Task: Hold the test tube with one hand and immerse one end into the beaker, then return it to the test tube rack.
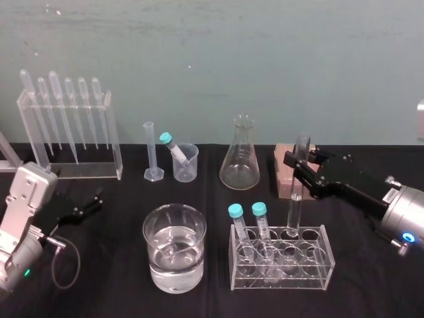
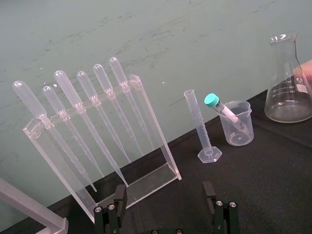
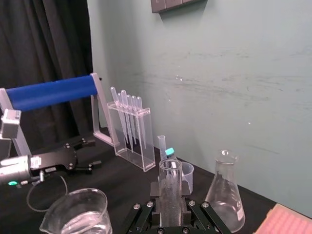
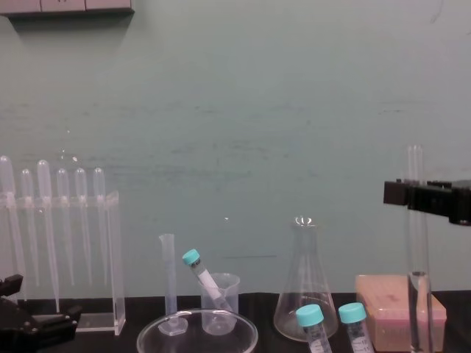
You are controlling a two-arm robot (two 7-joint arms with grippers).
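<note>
You have the test tube [image 1: 295,205] clamped upright in the right gripper [image 1: 303,161]. The beaker [image 1: 154,265] dip and the return to the test tube rack [image 1: 283,182] seemingly remain. The left gripper [image 1: 89,204] is parked, jaws apart.

Pipette stand [image 1: 86,171], graduated cylinder [image 1: 151,154], plastic beaker [image 1: 187,165], conical flask [image 1: 240,162], clear rack [image 1: 281,278] of capped tubes [image 1: 260,222].

- Right arm reaches in from the right side, and the right gripper [image 1: 303,161] is raised, its 2 fingers clamped on the test tube [image 1: 293,211].
- Left arm sits low at the left, and the left gripper [image 1: 93,201] has its fingers spread apart.
</note>
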